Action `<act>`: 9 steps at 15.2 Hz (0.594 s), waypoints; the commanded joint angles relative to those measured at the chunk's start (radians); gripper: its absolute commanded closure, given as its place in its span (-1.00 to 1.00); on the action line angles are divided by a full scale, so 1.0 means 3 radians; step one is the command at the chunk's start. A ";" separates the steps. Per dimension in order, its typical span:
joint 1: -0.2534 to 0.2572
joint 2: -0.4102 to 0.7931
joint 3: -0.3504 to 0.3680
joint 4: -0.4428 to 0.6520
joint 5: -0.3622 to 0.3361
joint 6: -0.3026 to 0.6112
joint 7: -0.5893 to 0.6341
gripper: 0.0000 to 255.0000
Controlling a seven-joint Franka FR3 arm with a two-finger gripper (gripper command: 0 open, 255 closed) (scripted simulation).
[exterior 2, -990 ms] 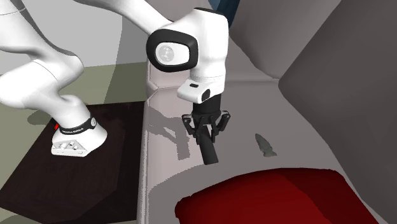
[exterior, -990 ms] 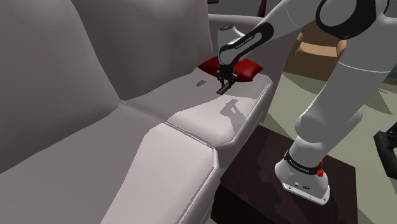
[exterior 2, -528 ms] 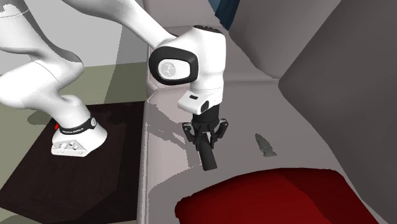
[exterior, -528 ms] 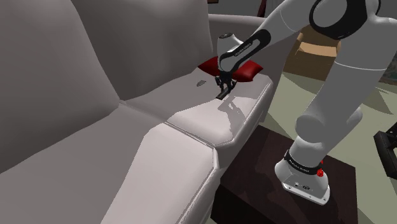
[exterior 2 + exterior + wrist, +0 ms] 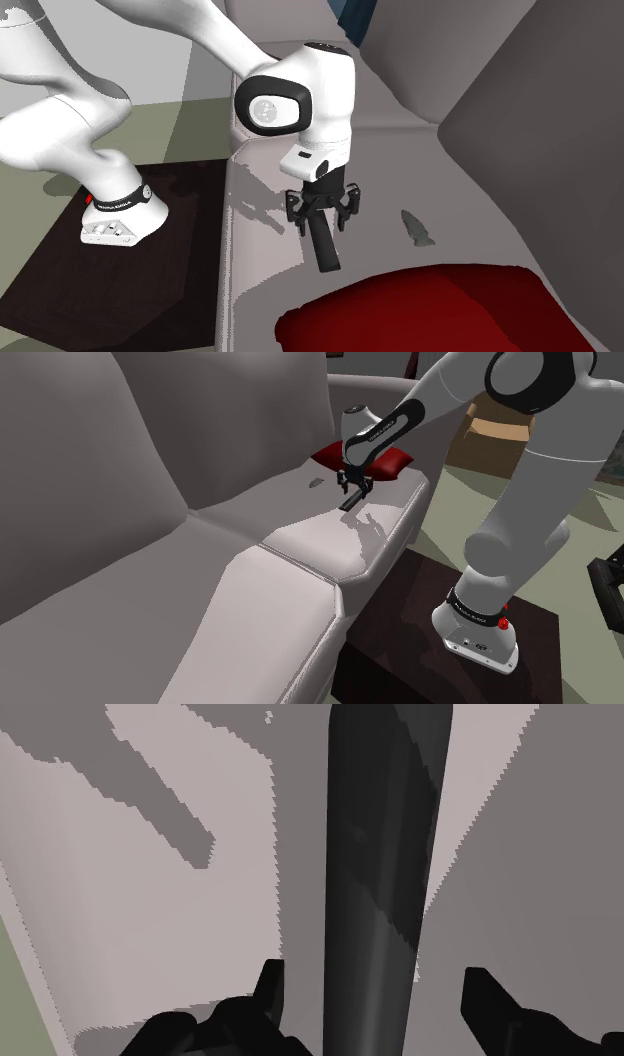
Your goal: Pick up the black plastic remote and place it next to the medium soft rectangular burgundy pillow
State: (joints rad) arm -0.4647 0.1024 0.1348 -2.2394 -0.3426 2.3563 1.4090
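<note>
Astride remote (image 5: 326, 250): end effector (image 5: 321, 224) vert., splayed.

A pale grey sofa (image 5: 150, 562) takes up most of the shoulder view: its tall backrest (image 5: 230, 422) rises along that view's left, and its seat (image 5: 300, 602) runs from the lower middle towards the upper right. On the seat, close to the backrest, lies a small dark grey shape (image 5: 417, 230), too small to identify. An olive-green floor (image 5: 455, 502) shows beyond the sofa's edge, with a brown armchair (image 5: 492, 437) standing on it at the shoulder view's upper right and a black thing (image 5: 608, 587) cut off by that view's right edge.
</note>
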 commanded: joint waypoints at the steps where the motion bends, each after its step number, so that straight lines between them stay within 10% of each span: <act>1: 0.0000 0.0000 0.0000 0.0000 0.0000 0.0000 0.0000 -1.00; 9: 0.0039 -0.0265 0.0055 0.0125 0.0155 -0.0383 -0.0098 -1.00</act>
State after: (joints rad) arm -0.4536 0.0344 0.1502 -2.2011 -0.3015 2.2530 1.3837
